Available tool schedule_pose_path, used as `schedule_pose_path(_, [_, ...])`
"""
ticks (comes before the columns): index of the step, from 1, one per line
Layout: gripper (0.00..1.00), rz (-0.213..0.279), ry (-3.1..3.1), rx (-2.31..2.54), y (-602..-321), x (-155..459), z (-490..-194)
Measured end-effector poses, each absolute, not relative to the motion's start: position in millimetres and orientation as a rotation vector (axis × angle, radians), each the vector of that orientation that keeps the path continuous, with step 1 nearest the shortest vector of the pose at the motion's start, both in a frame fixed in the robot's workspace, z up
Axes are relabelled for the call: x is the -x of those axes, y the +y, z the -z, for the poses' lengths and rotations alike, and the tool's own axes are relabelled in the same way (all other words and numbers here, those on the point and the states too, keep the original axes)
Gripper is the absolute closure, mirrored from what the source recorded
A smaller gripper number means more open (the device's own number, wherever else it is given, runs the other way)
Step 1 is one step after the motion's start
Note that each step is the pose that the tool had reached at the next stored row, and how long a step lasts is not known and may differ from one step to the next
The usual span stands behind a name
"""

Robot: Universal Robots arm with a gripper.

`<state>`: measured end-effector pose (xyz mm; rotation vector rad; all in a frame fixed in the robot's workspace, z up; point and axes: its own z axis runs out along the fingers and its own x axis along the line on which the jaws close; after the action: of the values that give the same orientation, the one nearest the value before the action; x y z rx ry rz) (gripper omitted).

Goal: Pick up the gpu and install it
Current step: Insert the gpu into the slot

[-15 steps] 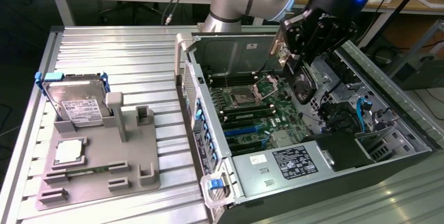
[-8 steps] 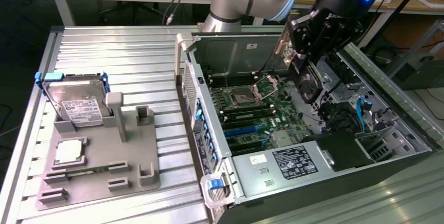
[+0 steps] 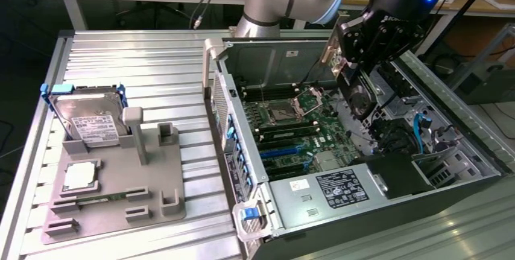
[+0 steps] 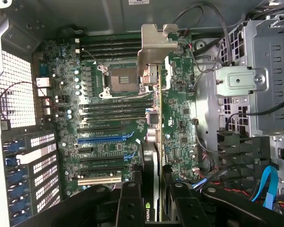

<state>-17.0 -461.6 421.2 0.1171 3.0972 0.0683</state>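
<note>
My gripper (image 3: 363, 46) hangs over the open computer case (image 3: 450, 121) and is shut on the gpu (image 3: 356, 94), a thin dark card that stands on edge above the motherboard (image 3: 290, 127). In the wrist view the gpu (image 4: 151, 142) runs edge-on away from the gripper (image 4: 152, 191), with its silver bracket (image 4: 154, 45) at the far end. One black finger (image 4: 130, 198) presses on each side of the card. Below it lie the expansion slots, among them a blue slot (image 4: 102, 138). The card is above the board and touches no slot.
A grey holder (image 3: 120, 193) on the ribbed table at the exterior view's left carries a hard drive (image 3: 88, 118), a processor (image 3: 81, 175) and a memory stick (image 3: 96, 198). Inside the case are a drive cage (image 4: 255, 85), blue cables (image 4: 270, 182) and the processor socket (image 4: 120, 78).
</note>
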Motion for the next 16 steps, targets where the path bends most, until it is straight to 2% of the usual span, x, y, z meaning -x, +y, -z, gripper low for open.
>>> schedule_pose_path(16, [0.73,-0.069,3.099,-0.09,-461.6,17.0,-421.2])
